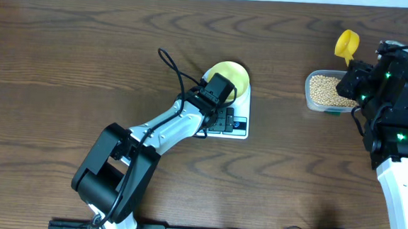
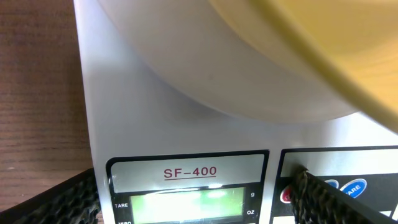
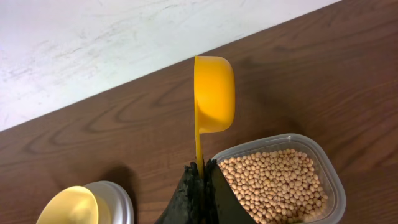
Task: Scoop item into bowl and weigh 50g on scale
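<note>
The pale yellow bowl stands on the white scale at mid-table. My left gripper hovers low over the scale's front, hiding part of it. In the left wrist view its fingers stand wide apart on either side of the scale's display, holding nothing, and the bowl rises just ahead. The beans fill a clear tub at the right. My right gripper is shut on the handle of a yellow scoop, held on edge over the table near the beans. No beans show in the scoop.
The clear plastic tub sits on the right arm's side of the table. A pale wall or board runs along the table's far edge. In the right wrist view the bowl and the scale's platform lie at the lower left.
</note>
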